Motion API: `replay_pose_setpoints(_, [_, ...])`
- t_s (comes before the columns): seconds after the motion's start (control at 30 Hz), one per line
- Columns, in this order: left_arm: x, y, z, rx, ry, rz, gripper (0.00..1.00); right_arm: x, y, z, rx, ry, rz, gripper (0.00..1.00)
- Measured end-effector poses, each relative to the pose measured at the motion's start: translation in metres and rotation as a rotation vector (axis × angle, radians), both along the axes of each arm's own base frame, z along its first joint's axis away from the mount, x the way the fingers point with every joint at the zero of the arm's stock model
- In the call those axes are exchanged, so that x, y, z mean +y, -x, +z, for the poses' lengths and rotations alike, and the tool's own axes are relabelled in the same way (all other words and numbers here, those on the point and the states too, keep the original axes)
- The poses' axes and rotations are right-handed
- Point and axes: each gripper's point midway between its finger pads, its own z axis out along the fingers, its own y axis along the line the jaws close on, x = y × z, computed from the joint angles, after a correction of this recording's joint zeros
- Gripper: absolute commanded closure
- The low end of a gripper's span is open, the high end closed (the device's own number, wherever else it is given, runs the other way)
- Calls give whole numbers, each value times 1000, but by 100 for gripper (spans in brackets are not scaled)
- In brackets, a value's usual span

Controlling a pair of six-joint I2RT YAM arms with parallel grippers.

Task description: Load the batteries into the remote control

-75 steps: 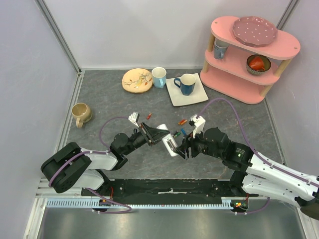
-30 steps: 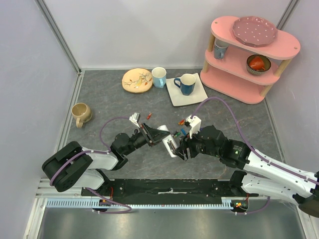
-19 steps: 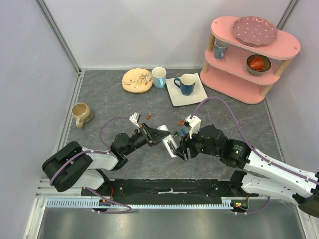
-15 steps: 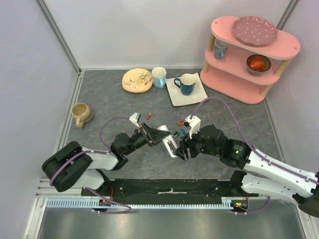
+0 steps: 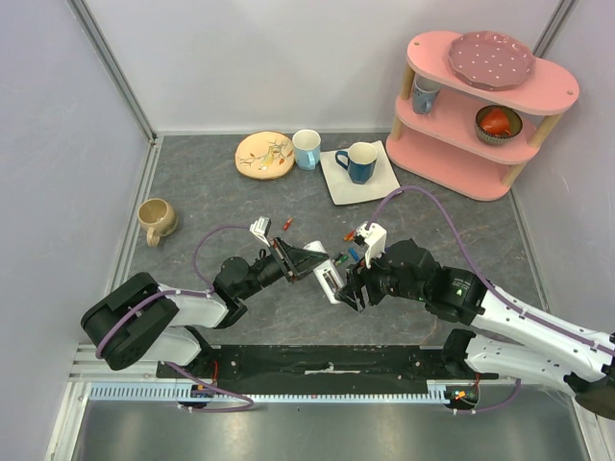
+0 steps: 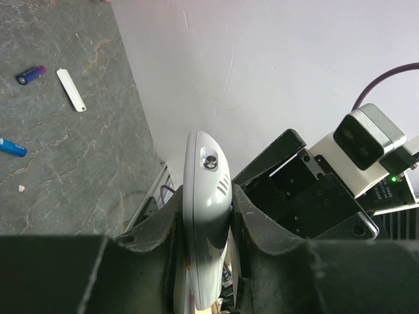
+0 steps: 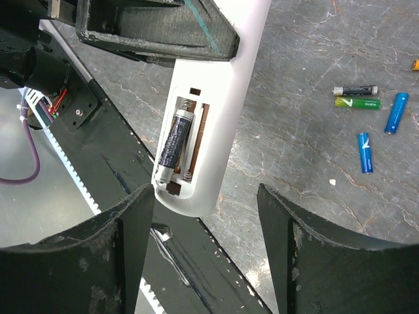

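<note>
Left gripper (image 6: 208, 222): jaws clamped on remote (image 7: 219, 98), held off the surface (image 7: 294, 52) with its bay exposed for loading; one battery (image 7: 174, 140) in but not fully seated, second slot empty. Right gripper (image 7: 204, 209): jaws wide, empty, poised by the remote's end. Spare batteries (image 7: 365, 152) lie on the surface to the right, within reach for the next pick.

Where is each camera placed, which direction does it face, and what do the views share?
Top external: fixed above and behind the arms, looking down at the table; both arms show, left end effector and right end effector.
Left wrist: on that wrist, looking along its shut fingers toward the right arm.
Right wrist: on that wrist, looking down between its open fingers at the dark battery.
Shared: all three show the remote control; both wrist views show loose batteries.
</note>
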Motion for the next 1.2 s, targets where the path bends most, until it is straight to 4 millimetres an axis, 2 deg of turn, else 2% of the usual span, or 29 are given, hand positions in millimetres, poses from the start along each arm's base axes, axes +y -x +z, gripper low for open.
replay_pose_setpoints(0.27, [-1, -1, 1, -2, 2, 0, 98, -1, 1, 2, -3, 5, 7, 27])
replay_pose_setpoints(0.53, [-2, 1, -4, 7, -9, -14, 98, 3, -6, 37, -54, -73, -11, 25])
replay_pose_setpoints(0.63, [-3, 2, -4, 6, -9, -21, 98, 4, -10, 41, -51, -101, -30, 24])
replay_pose_setpoints(0.73, [-3, 2, -4, 5, -9, -22, 98, 5, -15, 38, -24, -138, -58, 24])
replay_pose_setpoints(0.97, [-3, 3, -3, 3, -7, -26, 98, 0, -22, 12, 102, -226, -111, 24])
replay_pose_setpoints(1.03, [-3, 3, -1, 0, -4, -27, 98, -1, -21, 10, 129, -253, -109, 23])
replay_pose_setpoints(1.2, [-5, 3, 4, -11, 4, -36, 98, 3, -17, 21, 156, -345, -73, 23])
